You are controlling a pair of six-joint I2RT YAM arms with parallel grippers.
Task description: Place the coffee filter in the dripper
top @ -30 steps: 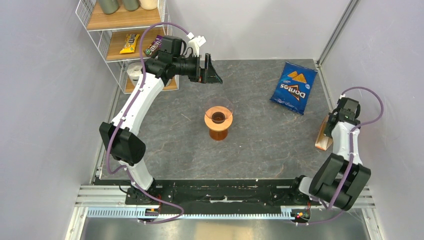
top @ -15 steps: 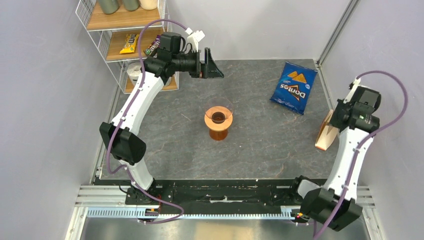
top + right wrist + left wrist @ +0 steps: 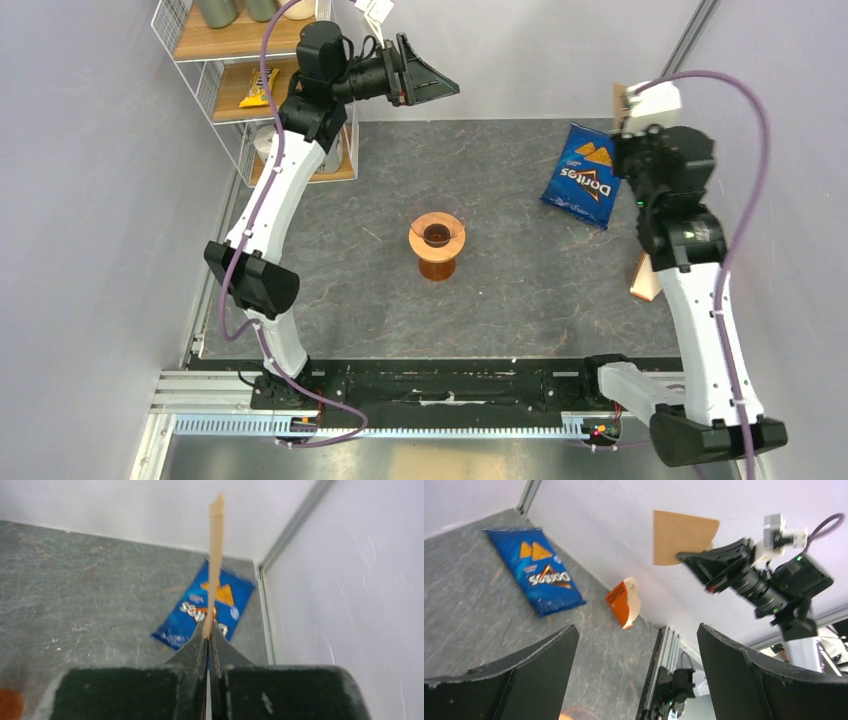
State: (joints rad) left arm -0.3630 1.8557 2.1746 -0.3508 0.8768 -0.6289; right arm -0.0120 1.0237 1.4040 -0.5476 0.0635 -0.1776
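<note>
Pinching coffee filter (image 3: 215, 565) | right fingers (image 3: 196, 649) raised high | left fingers (image 3: 734, 680) spread aloft

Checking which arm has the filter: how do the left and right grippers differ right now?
The left gripper is wide open and empty; the right gripper is shut on the coffee filter. The left gripper hangs by the wire shelf, the right gripper near the chip bag. Both are raised, neither over the dripper.
</note>
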